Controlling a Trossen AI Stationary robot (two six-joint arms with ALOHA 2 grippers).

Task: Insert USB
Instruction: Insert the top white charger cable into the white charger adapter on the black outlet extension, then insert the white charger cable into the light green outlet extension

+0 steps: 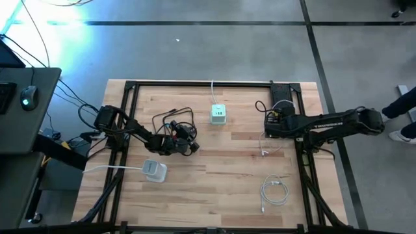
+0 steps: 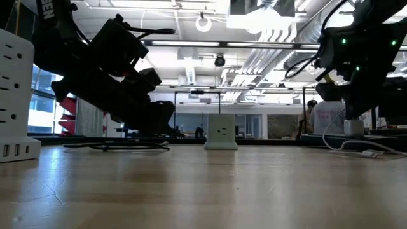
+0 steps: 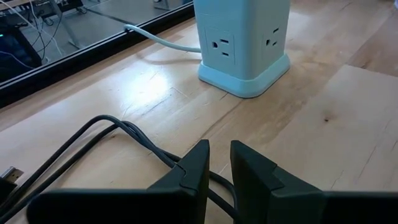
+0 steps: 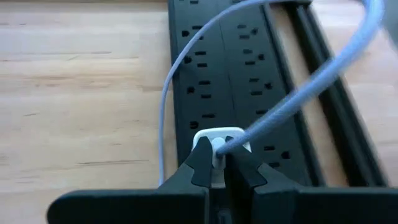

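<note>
A black cable [image 1: 172, 120] lies looped on the wooden table left of centre, and my left gripper [image 3: 219, 149] is slightly open above it, low over the table. Its small plug [image 3: 9, 175] rests on the wood. The pale green power cube [image 1: 218, 114] stands beyond the fingers [image 3: 244, 46]. At the far right my right gripper [image 4: 219, 155] is shut on a white USB cable [image 4: 292, 93], over a white charger [image 4: 217, 135] that sits on a black power strip [image 4: 249, 74]. My left gripper has nothing between its two fingers, and the black cable's two strands [image 3: 214, 182] lie beneath them. The fingers slant down from the table's left. The cable lies slack on the wood. My right gripper pinches the white cable's end [image 4: 219, 147] between its fingertips, right at the white charger. The fingers slant down toward the power strip. The cable runs slack away from the hold. Whether the fingers also touch the charger, I cannot tell.
A white power cube [image 1: 155, 170] with its cord stands near the left front. A coiled white cable [image 1: 274, 192] lies at the right front, and another white lead [image 1: 263, 148] trails below my right gripper. A black frame [image 1: 195, 83] borders the table.
</note>
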